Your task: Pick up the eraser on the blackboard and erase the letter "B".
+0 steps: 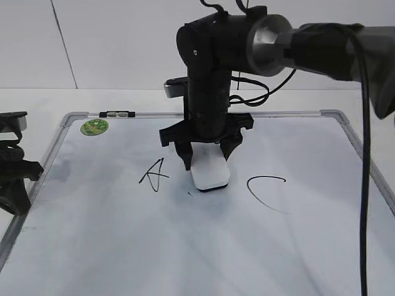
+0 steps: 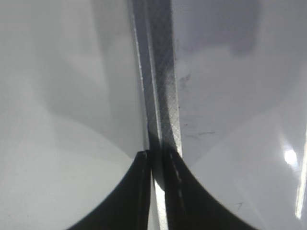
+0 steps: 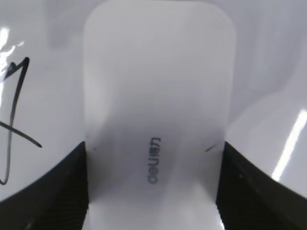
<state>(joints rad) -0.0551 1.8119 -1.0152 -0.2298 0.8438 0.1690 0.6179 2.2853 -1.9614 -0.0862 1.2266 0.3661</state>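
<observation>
The blackboard [image 1: 321, 203] is a large white board with a grey frame lying flat. My right gripper [image 1: 207, 161] is shut on the white eraser [image 1: 210, 172], which rests on the board between a black "A" [image 1: 154, 174] and a black "C" [image 1: 265, 190]. No "B" is visible; only a tiny dark speck shows left of the eraser. In the right wrist view the eraser [image 3: 156, 96] fills the gap between both fingers, with part of the "A" [image 3: 12, 120] at the left. My left gripper [image 1: 15, 179] is shut and empty at the board's left edge [image 2: 160, 96].
A round green sticker [image 1: 94, 127] sits at the board's far left corner, with a small clip [image 1: 117, 114] on the top frame. The right arm's black cable [image 1: 365, 185] hangs over the board's right side.
</observation>
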